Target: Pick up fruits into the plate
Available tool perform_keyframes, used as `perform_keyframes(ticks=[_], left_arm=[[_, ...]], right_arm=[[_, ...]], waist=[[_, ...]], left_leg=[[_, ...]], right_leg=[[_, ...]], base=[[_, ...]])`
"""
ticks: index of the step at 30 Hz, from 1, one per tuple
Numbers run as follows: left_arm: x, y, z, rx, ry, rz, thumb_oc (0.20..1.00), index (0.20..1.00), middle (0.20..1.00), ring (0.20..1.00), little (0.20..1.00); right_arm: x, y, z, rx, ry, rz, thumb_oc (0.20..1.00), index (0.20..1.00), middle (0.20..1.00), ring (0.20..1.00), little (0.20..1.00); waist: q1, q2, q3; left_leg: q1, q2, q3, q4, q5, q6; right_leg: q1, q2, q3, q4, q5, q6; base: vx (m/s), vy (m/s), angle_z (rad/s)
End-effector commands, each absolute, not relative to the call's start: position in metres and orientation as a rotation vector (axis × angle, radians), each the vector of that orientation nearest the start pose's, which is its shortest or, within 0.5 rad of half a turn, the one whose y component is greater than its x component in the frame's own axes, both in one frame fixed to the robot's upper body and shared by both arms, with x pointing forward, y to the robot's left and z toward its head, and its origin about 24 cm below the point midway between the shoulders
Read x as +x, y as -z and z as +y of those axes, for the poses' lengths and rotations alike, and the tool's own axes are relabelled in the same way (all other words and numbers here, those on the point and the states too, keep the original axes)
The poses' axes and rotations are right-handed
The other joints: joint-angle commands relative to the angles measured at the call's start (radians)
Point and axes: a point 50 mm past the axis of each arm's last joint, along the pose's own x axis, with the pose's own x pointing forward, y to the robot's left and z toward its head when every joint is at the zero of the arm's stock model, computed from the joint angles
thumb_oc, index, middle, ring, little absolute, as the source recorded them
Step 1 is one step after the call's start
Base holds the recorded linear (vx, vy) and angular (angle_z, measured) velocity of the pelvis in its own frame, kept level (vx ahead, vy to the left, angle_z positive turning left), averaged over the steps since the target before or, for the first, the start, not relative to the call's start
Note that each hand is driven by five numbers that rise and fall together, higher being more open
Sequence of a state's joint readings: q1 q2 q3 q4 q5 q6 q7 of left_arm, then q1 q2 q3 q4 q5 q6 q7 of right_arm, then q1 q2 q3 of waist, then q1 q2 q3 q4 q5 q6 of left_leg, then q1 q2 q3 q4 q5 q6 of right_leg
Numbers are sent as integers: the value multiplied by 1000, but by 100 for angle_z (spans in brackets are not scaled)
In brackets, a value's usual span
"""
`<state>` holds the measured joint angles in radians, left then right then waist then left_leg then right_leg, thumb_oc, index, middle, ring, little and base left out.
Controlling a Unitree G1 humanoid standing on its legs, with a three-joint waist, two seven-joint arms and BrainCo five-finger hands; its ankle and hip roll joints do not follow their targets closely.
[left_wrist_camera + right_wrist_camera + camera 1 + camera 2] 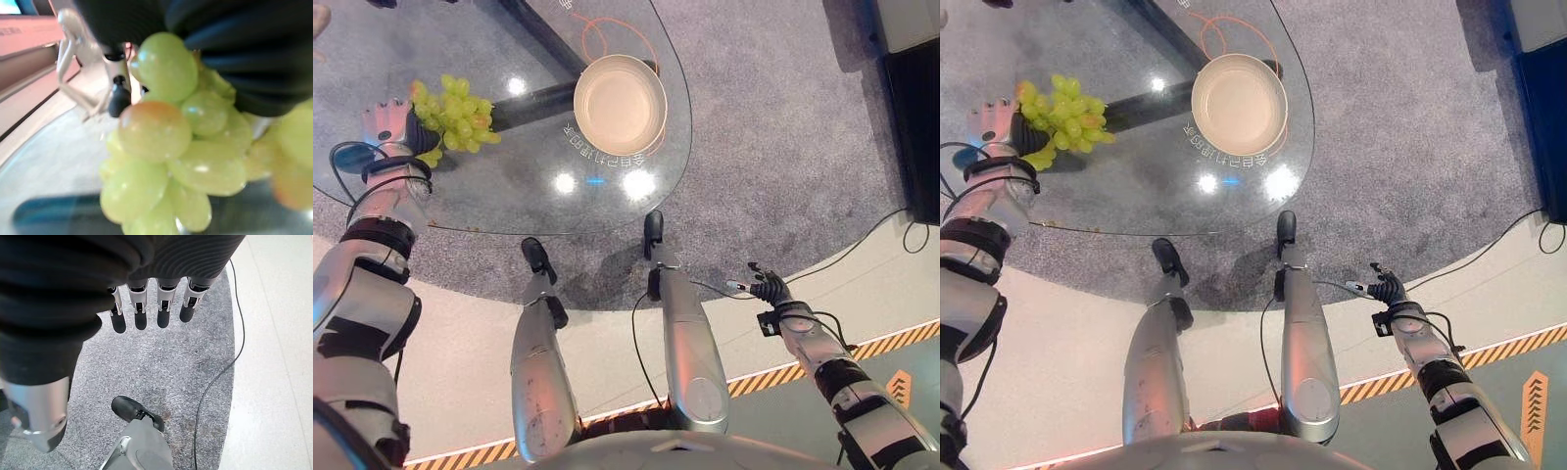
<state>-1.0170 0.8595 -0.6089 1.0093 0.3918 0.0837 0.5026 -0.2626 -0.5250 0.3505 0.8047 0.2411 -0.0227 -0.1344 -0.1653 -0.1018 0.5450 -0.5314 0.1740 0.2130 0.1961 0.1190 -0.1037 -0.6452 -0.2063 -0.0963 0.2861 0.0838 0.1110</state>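
Note:
A bunch of green grapes hangs at the left edge of the round glass table. My left hand sits just left of the bunch, curled on it. In the left wrist view the grapes press right up against the hand's dark cover. An empty cream plate stands on the glass to the right of the grapes, about a hand's width away. My right hand hangs low at my right side, off the table, with its fingers straight and nothing in them.
A dark table leg runs under the glass between the grapes and the plate. A black cabinet stands at the far right. Grey carpet surrounds the table, and yellow-black tape marks the floor behind my feet.

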Motion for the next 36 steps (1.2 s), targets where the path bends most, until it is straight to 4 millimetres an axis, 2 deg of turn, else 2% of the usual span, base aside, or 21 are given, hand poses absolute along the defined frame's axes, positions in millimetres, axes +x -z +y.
perform_keyframes(ticks=[1, 4, 8, 12, 15, 17, 18, 21, 25, 27, 30, 31, 35, 36], left_arm=[[360, -249, 336, 1453, -810, -270, 200, 200, 200, 200, 200], [359, -260, 327, 1516, -796, -353, 200, 200, 200, 200, 200], [356, -264, 326, 1582, -783, -396, 200, 200, 200, 200, 200], [349, -270, 323, 1662, -731, -444, 200, 200, 200, 200, 200], [340, -268, 322, 1737, -651, -464, 200, 200, 200, 200, 200], [332, -262, 319, 1787, -570, -475, 200, 200, 200, 200, 200], [331, -262, 318, 1793, -556, -473, 200, 200, 200, 200, 200], [326, -255, 312, 1848, -450, -491, 200, 200, 200, 200, 200], [328, -232, 290, 1905, -263, -525, 200, 200, 200, 200, 200], [329, -225, 284, 1901, -226, -540, 200, 200, 200, 200, 200], [333, -218, 274, 1878, -181, -554, 200, 200, 200, 200, 200], [335, -212, 270, 1853, -159, -563, 200, 200, 200, 200, 200], [338, -201, 255, 1788, -106, -574, 200, 200, 200, 200, 200], [338, -201, 254, 1783, -104, -576, 200, 200, 200, 200, 200]], right_arm=[[229, 58, -280, -515, 129, 609, 1000, 1000, 1000, 1000, 1000], [231, 54, -279, -527, 113, 575, 1000, 1000, 1000, 1000, 1000], [238, 45, -275, -511, 85, 513, 1000, 1000, 1000, 1000, 1000], [247, 27, -264, -477, 14, 414, 1000, 1000, 1000, 1000, 1000], [254, 5, -254, -484, -78, 311, 1000, 1000, 1000, 1000, 1000], [261, -18, -249, -500, -160, 214, 1000, 1000, 1000, 1000, 1000], [263, -21, -248, -501, -170, 209, 1000, 1000, 1000, 1000, 1000], [271, -47, -240, -519, -285, 137, 1000, 1000, 1000, 1000, 1000], [297, -94, -207, -547, -495, 32, 1000, 1000, 1000, 1000, 1000], [306, -107, -193, -537, -555, 6, 1000, 1000, 1000, 1000, 1000], [319, -122, -169, -526, -620, -17, 1000, 1000, 1000, 1000, 1000], [324, -131, -155, -517, -647, -36, 1000, 1000, 1000, 1000, 1000], [330, -149, -120, -450, -688, -83, 1000, 1000, 1000, 1000, 1000], [330, -150, -118, -447, -690, -88, 1000, 1000, 1000, 1000, 1000]], waist=[[-11, 40, -25], [0, 48, -25], [9, 60, -25], [15, 70, -36], [20, 76, -74], [31, 84, -114], [33, 85, -122], [45, 91, -176], [72, 89, -269], [83, 85, -291], [98, 84, -323], [108, 84, -343], [127, 89, -392], [128, 89, -394]], left_leg=[[-25, -49, 58, 118, -143, 8], [32, -52, 56, 97, -142, 10], [93, -56, 58, 79, -142, 13], [166, -60, 57, 52, -142, 15], [227, -63, 56, 23, -142, 13], [287, -61, 50, -11, -137, 8], [298, -61, 49, -18, -136, 8], [368, -61, 46, -66, -129, 1], [458, -44, 43, -135, -96, -15], [482, -37, 43, -154, -88, -21], [510, -27, 46, -171, -81, -27], [524, -21, 47, -177, -78, -27], [555, -15, 43, -178, -84, -25], [557, -14, 43, -178, -85, -25]], right_leg=[[51, 50, -79, -28, -54, -15], [110, 45, -92, -36, -65, -13], [168, 41, -103, -38, -78, -10], [239, 35, -110, -47, -87, -5], [304, 25, -114, -73, -89, 0], [373, 19, -120, -108, -86, 4], [385, 18, -121, -116, -85, 5], [464, 18, -127, -170, -77, 13], [565, 12, -144, -238, -50, 22], [592, 6, -151, -259, -37, 28], [627, -2, -167, -280, -28, 30], [644, -8, -178, -286, -26, 31], [683, -10, -183, -285, -39, 27], [685, -10, -183, -286, -40, 27]], base=[[0, 15, 4], [0, 0, 0], [9, 8, 2], [11, 3, 0], [71, 1, 4], [118, -3, 7], [117, -1, 6], [114, 4, 4], [142, 15, 3], [65, -11, -1], [71, -6, -4], [109, 7, -3], [104, 12, -2], [90, 12, 0]])
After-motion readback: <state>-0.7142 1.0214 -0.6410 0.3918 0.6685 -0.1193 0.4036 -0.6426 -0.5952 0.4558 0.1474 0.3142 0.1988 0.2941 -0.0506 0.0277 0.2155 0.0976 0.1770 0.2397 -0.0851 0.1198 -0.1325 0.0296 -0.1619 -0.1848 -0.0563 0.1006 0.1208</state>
